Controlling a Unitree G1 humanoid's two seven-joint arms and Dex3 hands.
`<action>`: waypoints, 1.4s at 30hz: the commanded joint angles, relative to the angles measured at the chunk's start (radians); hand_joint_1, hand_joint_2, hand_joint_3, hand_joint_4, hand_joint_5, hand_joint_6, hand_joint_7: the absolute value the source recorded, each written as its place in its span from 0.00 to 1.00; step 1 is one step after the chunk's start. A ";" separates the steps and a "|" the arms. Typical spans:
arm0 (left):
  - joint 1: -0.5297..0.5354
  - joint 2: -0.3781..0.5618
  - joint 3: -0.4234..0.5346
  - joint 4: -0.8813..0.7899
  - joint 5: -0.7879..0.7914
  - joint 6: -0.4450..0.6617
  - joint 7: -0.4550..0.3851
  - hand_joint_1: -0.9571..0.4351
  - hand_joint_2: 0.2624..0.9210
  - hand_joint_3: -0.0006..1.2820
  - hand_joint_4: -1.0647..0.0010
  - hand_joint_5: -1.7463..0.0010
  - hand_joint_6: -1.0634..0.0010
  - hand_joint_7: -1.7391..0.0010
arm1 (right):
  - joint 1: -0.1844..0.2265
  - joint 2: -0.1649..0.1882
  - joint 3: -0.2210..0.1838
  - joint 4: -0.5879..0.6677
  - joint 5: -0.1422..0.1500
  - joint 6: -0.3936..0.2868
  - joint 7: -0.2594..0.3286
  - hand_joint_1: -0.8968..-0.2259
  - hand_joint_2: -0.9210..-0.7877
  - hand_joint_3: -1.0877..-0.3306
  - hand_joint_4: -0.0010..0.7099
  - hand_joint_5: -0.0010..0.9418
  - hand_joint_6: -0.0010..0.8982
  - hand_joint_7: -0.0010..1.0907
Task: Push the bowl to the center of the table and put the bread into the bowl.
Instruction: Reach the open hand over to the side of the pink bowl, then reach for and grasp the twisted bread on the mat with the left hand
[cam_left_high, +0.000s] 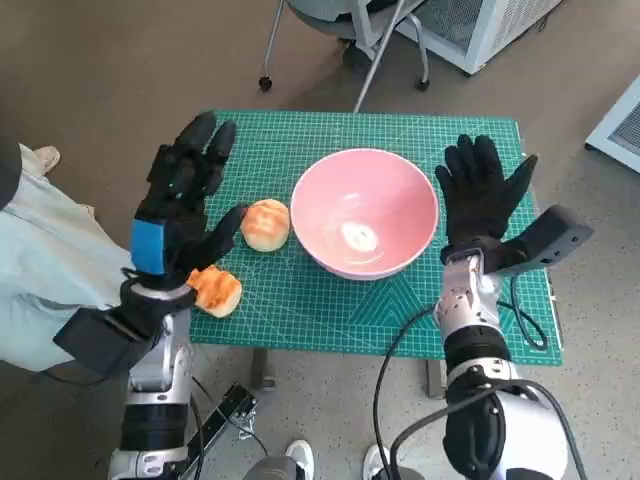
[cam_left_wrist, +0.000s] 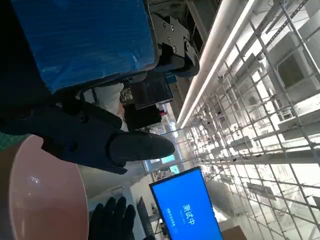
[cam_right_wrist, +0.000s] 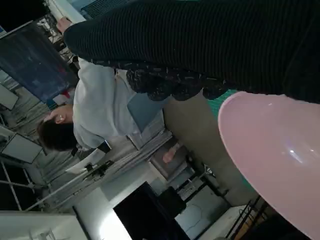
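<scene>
Your left hand hovers over the mat's left side, fingers spread, holding nothing. One bread lies under its wrist near the front edge; another bread sits touching the bowl's left rim. The bowl looks already about central, so judge whether more pushing is needed. Your right hand is spread and empty just beside the bowl; keep it there to steady the bowl.

Left robot hand black, blue-taped; right robot hand black-gloved; pale forearms.
</scene>
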 joint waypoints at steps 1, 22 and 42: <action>0.060 0.065 0.034 -0.021 0.016 -0.019 -0.017 0.40 1.00 0.22 0.66 1.00 0.72 0.81 | 0.006 -0.012 -0.010 0.011 0.004 0.016 0.008 0.74 0.00 0.28 0.33 0.01 0.00 0.76; 0.150 0.625 0.051 -0.071 0.255 0.128 -0.280 0.47 0.99 0.04 0.68 1.00 0.71 0.87 | 0.021 -0.100 0.204 -0.126 -0.177 -0.387 0.220 0.58 0.00 0.47 0.49 0.04 0.17 0.61; -0.038 0.693 -0.227 0.156 0.473 0.141 -0.391 0.57 0.79 0.00 0.72 1.00 0.61 0.96 | 0.117 -0.074 0.345 -0.430 -0.067 -0.570 0.490 0.56 0.00 0.50 0.51 0.01 0.10 0.72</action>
